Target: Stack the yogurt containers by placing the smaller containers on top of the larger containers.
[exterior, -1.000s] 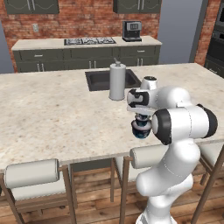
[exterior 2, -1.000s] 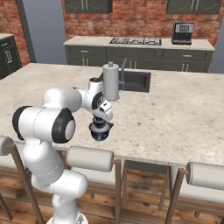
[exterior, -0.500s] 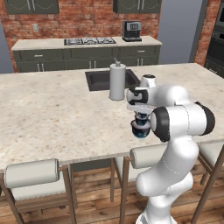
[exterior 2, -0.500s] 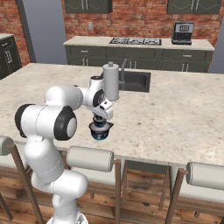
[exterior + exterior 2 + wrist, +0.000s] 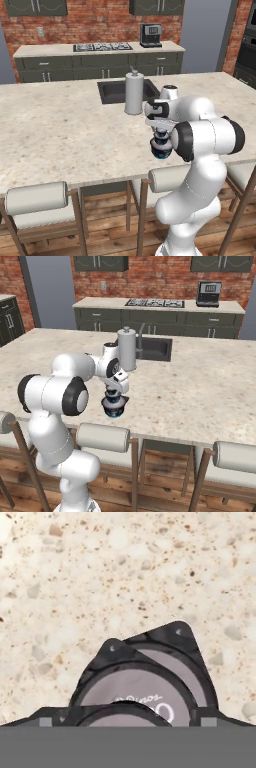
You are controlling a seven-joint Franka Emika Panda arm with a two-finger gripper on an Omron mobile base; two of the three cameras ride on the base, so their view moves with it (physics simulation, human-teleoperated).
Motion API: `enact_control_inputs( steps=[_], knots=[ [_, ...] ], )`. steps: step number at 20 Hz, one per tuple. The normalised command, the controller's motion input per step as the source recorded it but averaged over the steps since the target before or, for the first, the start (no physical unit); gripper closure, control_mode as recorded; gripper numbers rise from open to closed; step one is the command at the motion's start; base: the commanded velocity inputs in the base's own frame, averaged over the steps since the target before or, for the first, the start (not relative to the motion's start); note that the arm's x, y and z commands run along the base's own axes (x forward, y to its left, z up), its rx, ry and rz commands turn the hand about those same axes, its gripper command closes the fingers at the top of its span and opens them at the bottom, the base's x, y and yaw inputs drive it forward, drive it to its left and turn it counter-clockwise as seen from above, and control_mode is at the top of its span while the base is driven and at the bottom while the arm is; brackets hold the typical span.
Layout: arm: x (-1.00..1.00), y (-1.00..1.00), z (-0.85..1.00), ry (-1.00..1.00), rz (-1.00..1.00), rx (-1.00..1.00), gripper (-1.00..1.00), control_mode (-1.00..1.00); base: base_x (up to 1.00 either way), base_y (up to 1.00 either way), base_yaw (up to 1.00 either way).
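**Stack nearly built at the table's near edge**

The hand (image 5: 115,392) hung directly above a small stack of yogurt containers (image 5: 114,406) near the front edge of the speckled stone table (image 5: 60,130), just in front of the robot's own white arm. From the two base views the jaws were too small to read. In the hand view the two dark fingertips (image 5: 47,721) sat wide apart at the bottom corners with the round lids lying between them, so the hand looked opened and touching nothing, though the contact itself was hard to judge.

The stack's lowest piece was the widest cup with the bright blue base (image 5: 161,153), sitting on the table. On top of it rested at least one smaller dark cup with a pale lid (image 5: 137,687); the hand view showed two, perhaps three, overlapping round lids, one offset behind and to the right of the other, so the pile may not have been perfectly centred.

As a judgement, the stacking looked close to finished: the smaller containers appeared to be on the larger one, and no other loose cup could be made out on the table. What seemed left was to lift the hand clear without nudging the pile.

A tall grey cylinder with a knob (image 5: 134,93) stood farther back beside the dark sink (image 5: 112,91).
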Motion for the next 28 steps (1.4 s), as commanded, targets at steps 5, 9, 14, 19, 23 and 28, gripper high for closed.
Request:
enact_control_inputs(
  steps=[5,9,14,19,23,28],
  knots=[
    [-0.06,0.00,0.00,0.00,-0.05,0.00,-1.00,-1.00,0.00,0.00,0.00],
    [-0.20,-0.01,0.14,0.00,-0.01,0.00,-1.00,-1.00,0.00,0.00,0.00],
    [-0.44,0.01,0.44,-0.03,0.00,0.00,-1.00,-1.00,0.00,0.00,0.00],
    [-0.50,0.03,0.43,-0.05,0.00,0.00,-1.00,-1.00,0.00,0.00,0.00],
    [-0.49,0.05,0.32,-0.01,0.00,0.00,-1.00,-1.00,0.00,0.00,0.00],
    [-0.93,0.02,0.37,-0.11,0.00,0.00,-1.00,-1.00,0.00,0.00,0.00]
  ],
)
